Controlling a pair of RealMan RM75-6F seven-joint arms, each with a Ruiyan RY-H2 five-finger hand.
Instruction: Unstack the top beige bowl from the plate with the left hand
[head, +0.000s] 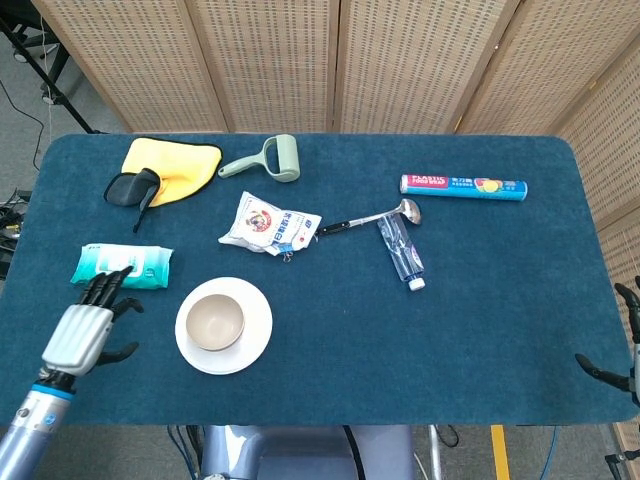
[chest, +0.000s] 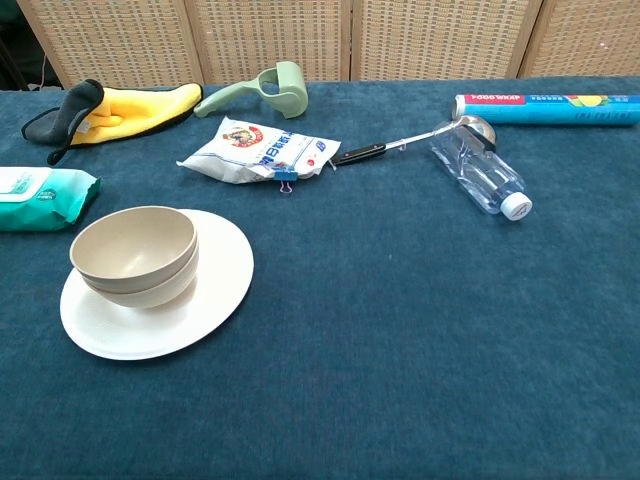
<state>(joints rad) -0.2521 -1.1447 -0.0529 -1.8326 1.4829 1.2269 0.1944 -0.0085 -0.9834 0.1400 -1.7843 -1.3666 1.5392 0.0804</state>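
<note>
Nothing unstacked yet; top beige bowl (chest: 133, 243) nested in a second, matching bowl (chest: 150, 288), both sitting left of centre on white plate (chest: 215, 290), near-left part of blue table (head: 480, 330); rim of top bowl stands clear above lower one in chest view, so plenty of edge to grab.

Left hand (head: 100, 325) over table at near-left edge, just left of plate, not touching plate or bowl; fingers spread and pointing away from robot, tips overlapping near edge of wipes pack (head: 122, 266) in head view (touching or above — can't tell); holding nothing, released. Not visible in chest view, so height above table unclear.

Right hand (head: 630, 355) only partly in frame at far right edge; fingers look apart, nothing in them; well apart from the task things.

Progress est.: approach phase only. Left to do: bring left hand rightward over bowl, close on rim of top bowl, lift w/o dragging lower bowl or sliding plate, set down on bare cloth.

Risk, as a guess: bowls nested snug, lower one may ride up w/ the top.
</note>
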